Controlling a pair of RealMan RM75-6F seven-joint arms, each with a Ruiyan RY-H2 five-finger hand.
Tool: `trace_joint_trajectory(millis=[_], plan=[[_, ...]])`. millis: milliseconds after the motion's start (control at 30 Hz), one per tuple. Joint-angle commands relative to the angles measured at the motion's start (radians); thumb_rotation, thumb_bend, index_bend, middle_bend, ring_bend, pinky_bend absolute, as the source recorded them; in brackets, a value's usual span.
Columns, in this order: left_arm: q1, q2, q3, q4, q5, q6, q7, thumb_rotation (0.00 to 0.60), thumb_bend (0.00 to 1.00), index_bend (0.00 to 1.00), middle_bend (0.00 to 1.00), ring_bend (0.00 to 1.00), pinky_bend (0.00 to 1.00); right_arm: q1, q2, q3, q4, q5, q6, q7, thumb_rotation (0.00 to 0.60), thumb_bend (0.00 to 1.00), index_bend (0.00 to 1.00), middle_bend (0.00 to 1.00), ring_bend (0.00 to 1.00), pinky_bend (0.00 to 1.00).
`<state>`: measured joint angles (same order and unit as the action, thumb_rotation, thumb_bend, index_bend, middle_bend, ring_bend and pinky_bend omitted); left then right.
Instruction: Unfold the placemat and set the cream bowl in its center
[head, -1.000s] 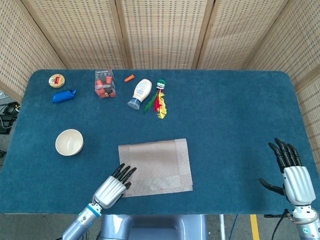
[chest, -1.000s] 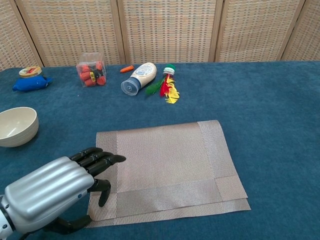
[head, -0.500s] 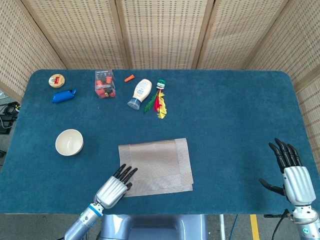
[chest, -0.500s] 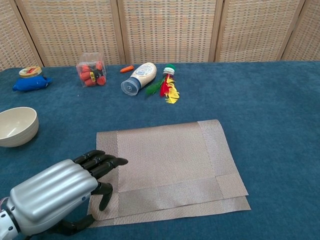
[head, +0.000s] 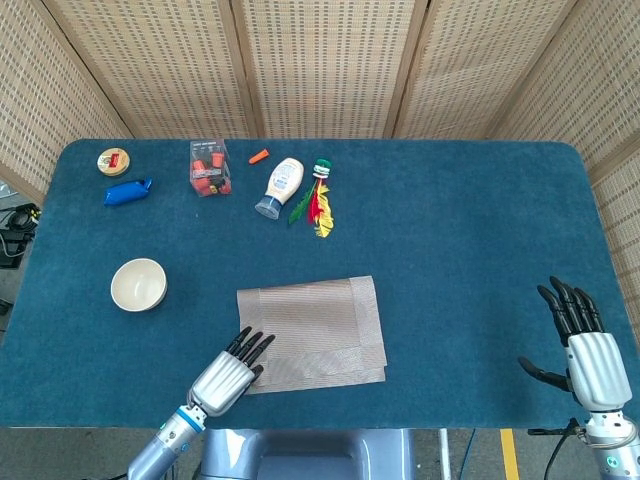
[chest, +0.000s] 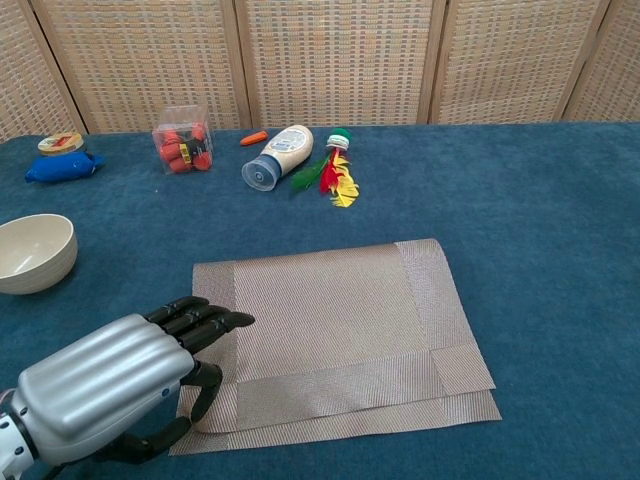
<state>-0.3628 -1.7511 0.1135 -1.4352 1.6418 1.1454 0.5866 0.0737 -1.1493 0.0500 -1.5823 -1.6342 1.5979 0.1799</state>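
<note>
At the placemat's (chest: 330, 330) near-left corner, the left hand (chest: 110, 385) pinched the top layer, apparently to unfold it; the right hand (head: 585, 345) rested spread, empty.

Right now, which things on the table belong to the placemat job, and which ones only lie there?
For the job: folded placemat, cream bowl, left hand.
Lying about: sauce bottle, feather toy, clear box, blue object, round tin.

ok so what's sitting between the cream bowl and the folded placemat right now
Nothing: the head view shows only bare blue tabletop between the cream bowl and the placemat.
</note>
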Motion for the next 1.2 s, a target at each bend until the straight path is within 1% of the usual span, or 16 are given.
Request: trace_joint_trajectory(millis=[33,333,433,533,633,767,900,933,1067,1200], plan=[[-0.003,0.008,-0.002,-0.009,0.001,0.001,0.003,0.600,0.50,0.55,0.00,0.00,0.00,0.000,0.000,0.000,0.000,0.001,-0.001,0.001,0.600,0.09,0.08,0.00,0.00,0.00],[-0.014,0.050,-0.021,-0.068,0.006,0.017,0.012,0.600,0.50,0.57,0.00,0.00,0.00,-0.001,0.002,0.000,-0.001,-0.001,0.001,0.003,0.600,0.09,0.08,0.00,0.00,0.00],[-0.021,0.070,-0.040,-0.100,0.002,0.024,0.016,0.600,0.50,0.57,0.00,0.00,0.00,-0.001,0.003,0.000,-0.001,-0.001,0.001,0.004,0.600,0.09,0.08,0.00,0.00,0.00],[-0.035,0.098,-0.073,-0.138,-0.007,0.029,0.028,0.600,0.50,0.57,0.00,0.00,0.00,-0.001,0.003,0.000,0.000,0.002,-0.001,0.003,0.600,0.09,0.08,0.00,0.00,0.00],[-0.055,0.133,-0.117,-0.185,-0.026,0.026,0.043,0.600,0.50,0.58,0.00,0.00,0.00,0.002,0.001,0.001,0.003,0.007,-0.009,0.001,0.600,0.09,0.08,0.00,0.00,0.00],[-0.091,0.177,-0.192,-0.244,-0.073,0.008,0.063,0.600,0.50,0.58,0.00,0.00,0.00,0.007,-0.003,0.003,0.009,0.018,-0.024,-0.004,0.600,0.09,0.08,0.00,0.00,0.00],[-0.139,0.213,-0.285,-0.285,-0.162,-0.030,0.088,0.600,0.50,0.58,0.00,0.00,0.00,0.013,-0.008,0.007,0.017,0.040,-0.046,-0.008,0.600,0.09,0.08,0.00,0.00,0.00],[-0.147,0.217,-0.298,-0.289,-0.177,-0.037,0.091,0.600,0.50,0.58,0.00,0.00,0.00,0.013,-0.009,0.008,0.019,0.043,-0.049,-0.008,0.600,0.09,0.08,0.00,0.00,0.00],[-0.201,0.236,-0.389,-0.286,-0.281,-0.070,0.109,0.600,0.50,0.58,0.00,0.00,0.00,0.019,-0.016,0.012,0.031,0.064,-0.070,-0.015,0.600,0.09,0.08,0.00,0.00,0.00],[-0.251,0.249,-0.454,-0.251,-0.371,-0.094,0.120,0.600,0.50,0.59,0.00,0.00,0.00,0.026,-0.024,0.017,0.042,0.085,-0.092,-0.025,0.600,0.09,0.08,0.00,0.00,0.00]])
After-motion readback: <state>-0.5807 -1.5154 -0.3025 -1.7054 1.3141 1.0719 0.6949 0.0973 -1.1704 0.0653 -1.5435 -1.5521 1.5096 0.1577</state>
